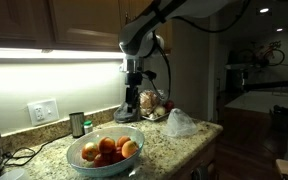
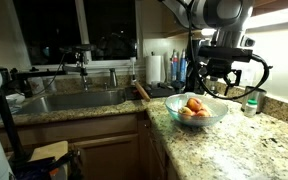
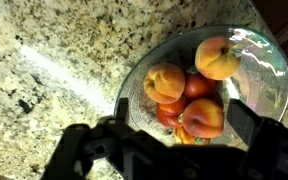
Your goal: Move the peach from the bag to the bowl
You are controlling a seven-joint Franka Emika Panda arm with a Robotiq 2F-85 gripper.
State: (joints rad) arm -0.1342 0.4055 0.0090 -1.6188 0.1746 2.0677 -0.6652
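The pale blue-green bowl (image 1: 82, 158) (image 2: 210, 119) (image 3: 264, 70) stands on the speckled stone counter and holds several peaches. In the wrist view one peach (image 3: 206, 117) lies directly under my gripper (image 3: 182, 135), among the others. The gripper (image 1: 131, 113) (image 2: 216, 88) hangs just above the bowl, open, with nothing between its dark fingers (image 3: 249, 125). The whitish see-through bag (image 1: 181, 123) lies crumpled on the counter beside the bowl, toward the counter's corner. Its contents cannot be made out.
A small dark cup (image 1: 77, 124) stands by the wall near an outlet (image 1: 44, 111). In an exterior view a sink (image 2: 74, 100) with a tap, a paper towel roll (image 2: 156, 68) and bottles sit beyond the bowl. The counter edge (image 1: 174, 160) runs close to the bowl.
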